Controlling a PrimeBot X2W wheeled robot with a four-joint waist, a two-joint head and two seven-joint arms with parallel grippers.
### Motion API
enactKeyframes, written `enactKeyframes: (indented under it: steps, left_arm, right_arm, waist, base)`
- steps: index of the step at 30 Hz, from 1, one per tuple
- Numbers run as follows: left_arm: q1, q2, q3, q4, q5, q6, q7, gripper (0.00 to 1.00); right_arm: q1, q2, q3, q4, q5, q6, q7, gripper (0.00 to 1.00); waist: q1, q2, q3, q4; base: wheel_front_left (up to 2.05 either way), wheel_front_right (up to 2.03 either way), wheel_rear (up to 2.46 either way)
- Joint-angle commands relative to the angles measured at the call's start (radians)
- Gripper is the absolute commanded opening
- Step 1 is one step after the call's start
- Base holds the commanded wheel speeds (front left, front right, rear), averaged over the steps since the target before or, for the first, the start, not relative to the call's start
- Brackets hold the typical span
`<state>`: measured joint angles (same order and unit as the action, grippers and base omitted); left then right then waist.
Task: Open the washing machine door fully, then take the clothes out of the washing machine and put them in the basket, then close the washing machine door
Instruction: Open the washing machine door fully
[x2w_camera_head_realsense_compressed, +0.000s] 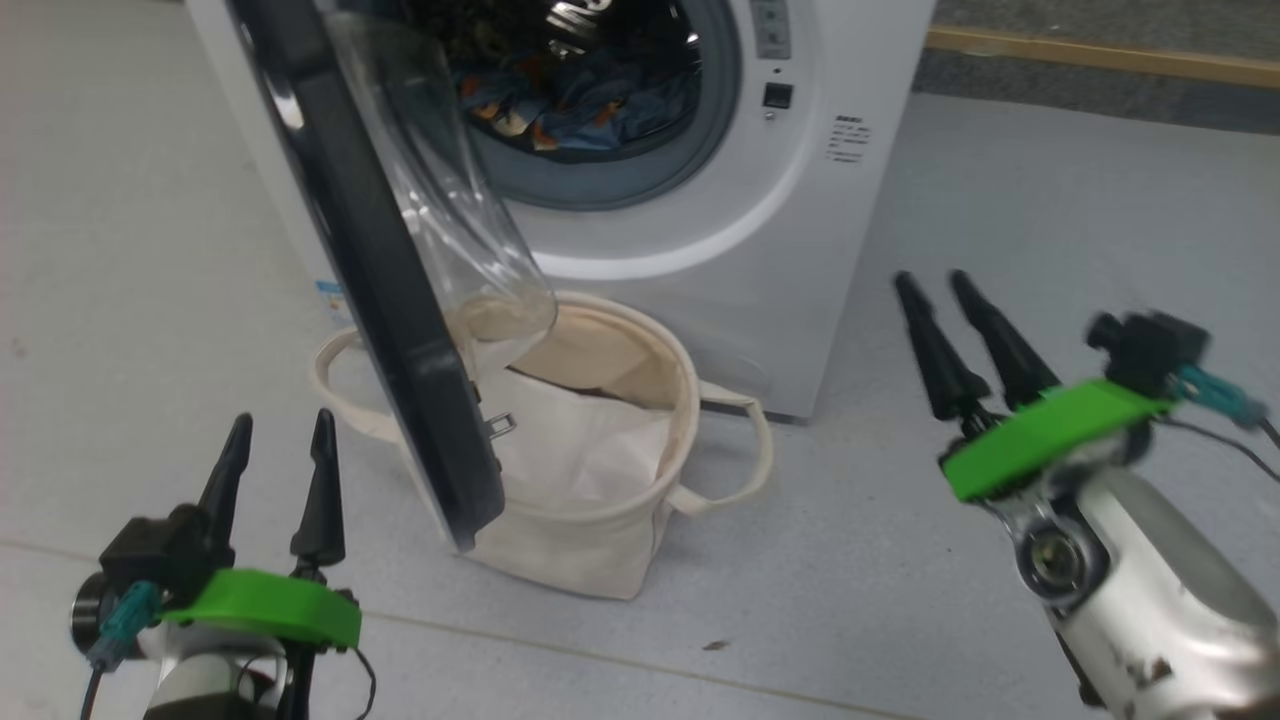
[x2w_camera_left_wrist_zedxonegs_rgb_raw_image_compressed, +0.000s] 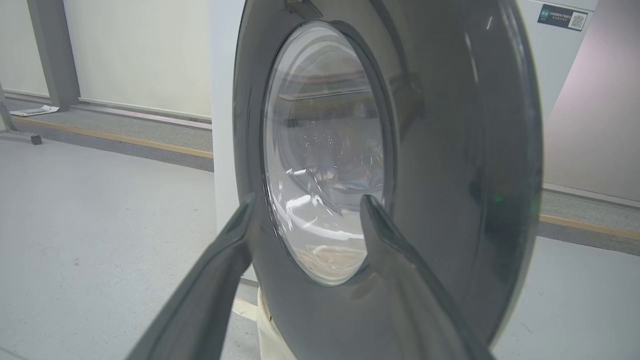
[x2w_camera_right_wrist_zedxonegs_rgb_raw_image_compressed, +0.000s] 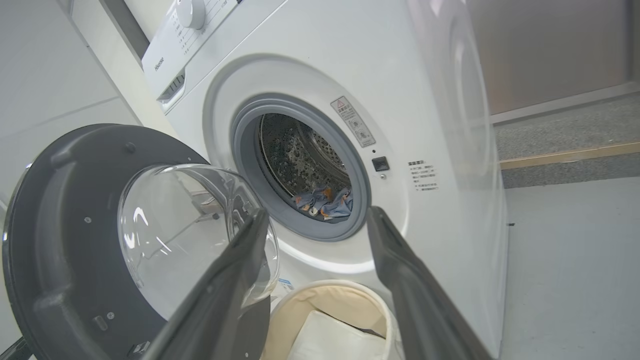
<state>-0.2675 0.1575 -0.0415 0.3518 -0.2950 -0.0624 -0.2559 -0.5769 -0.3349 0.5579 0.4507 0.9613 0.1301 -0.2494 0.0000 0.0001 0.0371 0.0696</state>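
The white washing machine (x2w_camera_head_realsense_compressed: 760, 230) stands at the top centre with its round opening uncovered. Its black door (x2w_camera_head_realsense_compressed: 390, 300) is swung out towards me, seen edge-on, the clear glass bowl (x2w_camera_head_realsense_compressed: 450, 200) pointing at the drum. Light-blue clothes (x2w_camera_head_realsense_compressed: 580, 100) with orange prints lie inside the drum. The cream basket (x2w_camera_head_realsense_compressed: 570, 555) sits on the floor right in front of the machine, partly behind the door. My left gripper (x2w_camera_head_realsense_compressed: 282, 420) is open at the lower left, short of the door's outer face (x2w_camera_left_wrist_zedxonegs_rgb_raw_image_compressed: 450, 150). My right gripper (x2w_camera_head_realsense_compressed: 932, 278) is open at the right, empty, facing the clothes (x2w_camera_right_wrist_zedxonegs_rgb_raw_image_compressed: 325, 202).
A flat white sheet (x2w_camera_head_realsense_compressed: 580, 440) lies inside the basket (x2w_camera_right_wrist_zedxonegs_rgb_raw_image_compressed: 345, 302). Grey floor spreads to the left and right of the machine. A yellow-edged raised strip (x2w_camera_head_realsense_compressed: 1100, 55) runs behind at the upper right. The door's lower edge overhangs the basket's left rim.
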Motion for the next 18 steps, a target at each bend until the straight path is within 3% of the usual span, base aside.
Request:
enactKeyframes:
  steps: [1, 9, 18]
  left_arm:
    - [-0.019, 0.037, 0.042, -0.025, 0.002, -0.005, -0.006, 1.00]
    - [0.019, 0.065, 0.043, -0.012, -0.002, -0.016, -0.006, 1.00]
    - [0.034, 0.071, 0.042, -0.017, -0.017, -0.021, -0.006, 1.00]
  right_arm:
    - [0.049, 0.028, -0.063, -0.054, -0.072, 0.001, -0.012, 1.00]
    - [0.294, 0.145, -0.370, -0.215, -0.415, 0.001, -0.012, 1.00]
    - [0.434, 0.210, -0.498, -0.280, -0.559, 0.001, -0.012, 1.00]
  waist:
    - [0.0000, -0.0001, -0.014, -0.019]
    - [0.0000, -0.0001, -0.043, -0.054]
    - [0.0000, -0.0001, -0.053, -0.066]
  base:
    - [0.00, 0.00, 0.00]
    - [0.00, 0.00, 0.00]
    - [0.00, 0.00, 0.00]
